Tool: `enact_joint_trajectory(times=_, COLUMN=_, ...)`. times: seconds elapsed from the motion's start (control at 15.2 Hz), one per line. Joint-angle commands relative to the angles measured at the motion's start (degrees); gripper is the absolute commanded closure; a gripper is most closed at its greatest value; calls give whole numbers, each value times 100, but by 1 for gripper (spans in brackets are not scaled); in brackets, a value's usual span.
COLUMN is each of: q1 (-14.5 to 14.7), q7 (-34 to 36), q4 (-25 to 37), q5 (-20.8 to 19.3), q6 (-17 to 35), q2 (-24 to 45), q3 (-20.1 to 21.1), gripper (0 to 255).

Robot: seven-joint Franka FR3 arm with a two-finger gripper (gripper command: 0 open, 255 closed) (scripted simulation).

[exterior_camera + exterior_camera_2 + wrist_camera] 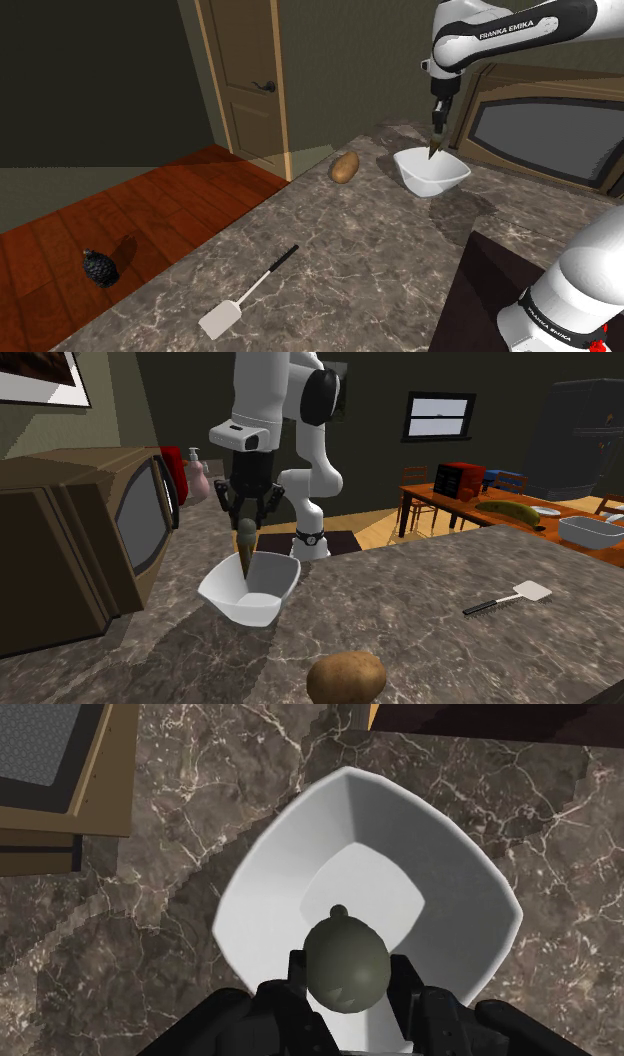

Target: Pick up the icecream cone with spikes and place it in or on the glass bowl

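My black gripper [246,510] is shut on the icecream cone [246,552], which has a dark olive scoop on top and a brown cone pointing down. It hangs upright over the white bowl [270,602], with its tip down inside the bowl's rim. In the wrist view the round scoop [345,959] sits clasped between both fingers [300,982], straight above the bowl's hollow [400,824]. The shoulder view has the gripper [437,125] over the bowl [450,180] at the far side of the counter. Whether the tip touches the bowl's floor I cannot tell.
A microwave [80,532] stands close beside the bowl. On the marble counter lie a potato [344,167] and a white spatula [245,295] with a black handle. A dark spiky object [98,268] lies on the wooden floor. A soap bottle [195,477] stands behind the microwave.
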Motion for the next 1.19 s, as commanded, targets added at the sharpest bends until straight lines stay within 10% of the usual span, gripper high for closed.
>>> enact_joint_trajectory(times=0.0, q1=0, q7=0, q4=0, q5=0, q6=1, q2=0, q3=0, gripper=0)
enact_joint_trajectory(times=1.12, q1=60, q7=-28, q4=702, q5=68, q6=-722, q2=-8, q3=102, gripper=0)
